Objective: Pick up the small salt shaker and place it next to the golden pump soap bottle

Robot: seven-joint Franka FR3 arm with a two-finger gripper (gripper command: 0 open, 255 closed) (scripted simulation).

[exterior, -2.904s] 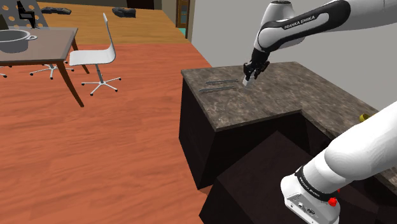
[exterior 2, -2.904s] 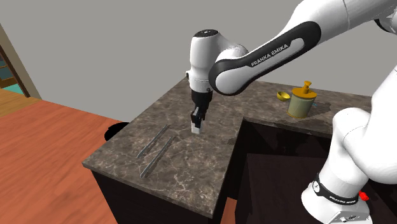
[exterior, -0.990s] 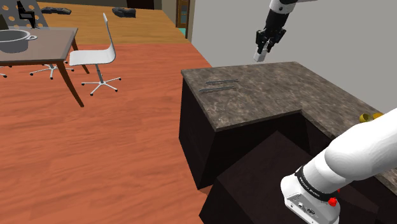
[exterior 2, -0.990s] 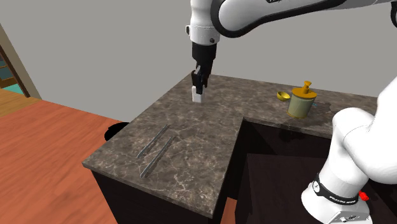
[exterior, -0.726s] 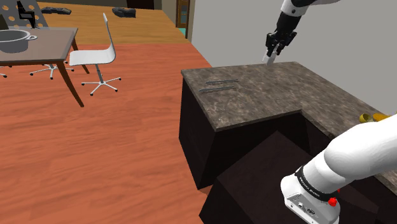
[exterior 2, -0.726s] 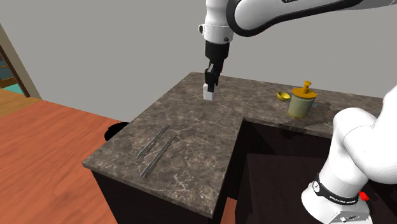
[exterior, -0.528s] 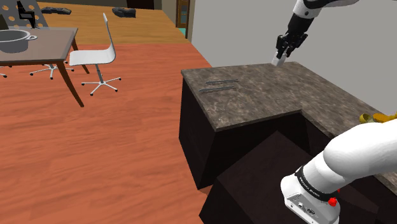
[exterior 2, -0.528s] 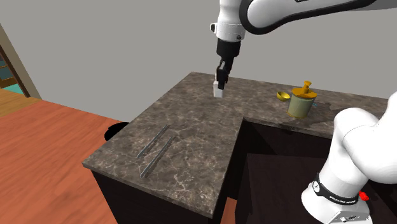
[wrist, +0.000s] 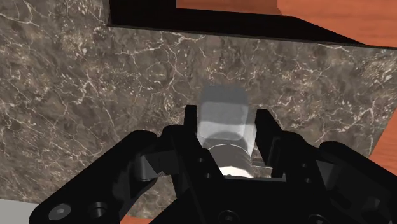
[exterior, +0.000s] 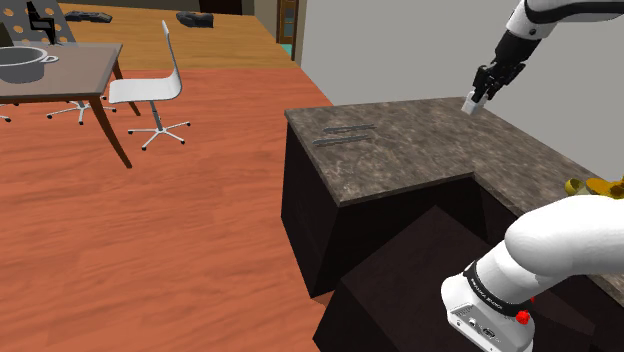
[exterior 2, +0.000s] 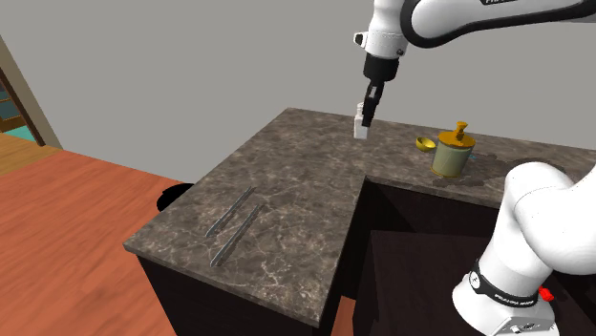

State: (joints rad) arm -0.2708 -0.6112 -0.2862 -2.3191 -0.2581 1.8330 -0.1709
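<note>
While the gripper [exterior 2: 367,105] hangs above the back of the counter [exterior 2: 287,215] with its jaws clamped on the small white salt shaker [exterior 2: 361,127], held clear of the stone, the golden pump soap bottle [exterior 2: 452,153] stands well off toward the second exterior view's right. A little golden dish [exterior 2: 426,144] sits just beside the bottle on the side facing the shaker, so the carry probably has to pass over it

Veined marble-like countertop [exterior 2: 287,205], polished
</note>
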